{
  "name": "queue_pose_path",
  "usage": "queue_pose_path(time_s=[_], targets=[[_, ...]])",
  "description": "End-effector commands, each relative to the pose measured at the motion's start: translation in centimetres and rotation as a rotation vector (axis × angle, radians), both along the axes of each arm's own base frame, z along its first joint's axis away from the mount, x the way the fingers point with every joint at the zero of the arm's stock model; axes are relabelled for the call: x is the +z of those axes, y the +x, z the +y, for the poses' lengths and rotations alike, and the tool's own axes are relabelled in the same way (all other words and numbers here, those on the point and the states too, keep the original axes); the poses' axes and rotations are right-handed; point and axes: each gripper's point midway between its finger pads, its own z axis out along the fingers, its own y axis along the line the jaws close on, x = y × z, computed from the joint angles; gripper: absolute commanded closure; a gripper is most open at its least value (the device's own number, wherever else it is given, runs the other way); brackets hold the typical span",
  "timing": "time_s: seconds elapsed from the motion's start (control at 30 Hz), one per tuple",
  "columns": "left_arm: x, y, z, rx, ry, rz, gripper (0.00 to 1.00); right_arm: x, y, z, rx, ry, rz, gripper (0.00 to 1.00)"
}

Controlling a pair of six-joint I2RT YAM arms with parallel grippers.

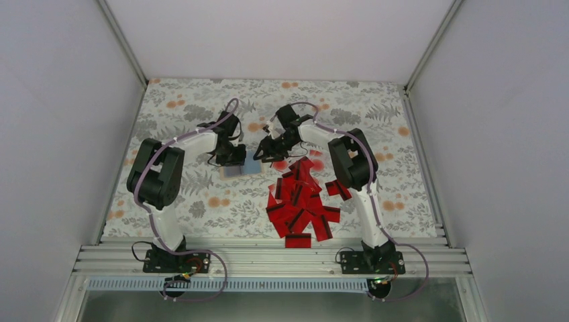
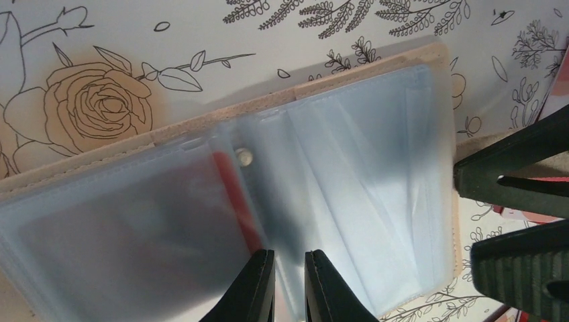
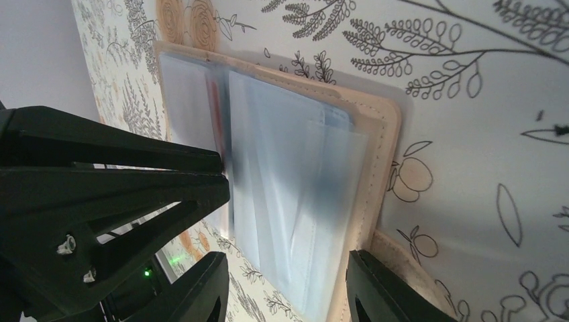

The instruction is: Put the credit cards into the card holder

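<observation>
Heaped nearest the arm bases on floral cloth: red credit cards. Just beyond, lying open: tan card holder. Over one clear sleeve, fingers nearly together: left gripper. Spread, straddling the holder's edge: right gripper.

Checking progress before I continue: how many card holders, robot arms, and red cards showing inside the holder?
Card holder: 1
Arms: 2 (left arm, right arm)
Red card showing inside it: 1
Total: 4
Loose heap of cards: too overlapped to count.
</observation>
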Motion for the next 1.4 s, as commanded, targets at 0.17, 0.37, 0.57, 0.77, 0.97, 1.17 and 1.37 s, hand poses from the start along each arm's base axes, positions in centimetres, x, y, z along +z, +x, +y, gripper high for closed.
queue_pose_path(time_s=[0.17, 0.37, 0.57, 0.77, 0.97, 1.17, 1.37], targets=[[-1.4, -0.6, 0.1, -0.017, 0.007, 0.03, 0.87, -1.2, 0.0, 0.8, -0.005, -0.02, 0.016, 0.55], [-1.7, -0.9, -0.1, -0.023, -0.002, 0.038, 0.87, 0.2, -0.4, 2.0, 0.026, 0.05, 0.027, 0.55], [-1.8, -1.1, -0.3, -0.024, -0.017, 0.04, 0.87, 0.9, -0.4, 2.8, 0.043, 0.066, 0.028, 0.55], [-1.7, -1.1, -0.3, -0.023, -0.02, 0.037, 0.87, 1.1, -0.7, 3.1, 0.055, 0.07, 0.03, 0.55], [-1.2, -0.9, -0.2, -0.018, -0.02, 0.027, 0.87, 1.9, -1.1, 3.6, 0.078, 0.113, 0.035, 0.55], [0.5, -0.3, -0.1, -0.007, -0.016, -0.006, 0.86, 1.9, -2.2, 4.1, 0.109, 0.155, 0.06, 0.55], [1.7, 0.0, 0.3, 0.01, 0.003, -0.027, 0.86, 2.2, -2.6, 4.6, 0.126, 0.186, 0.068, 0.55]])
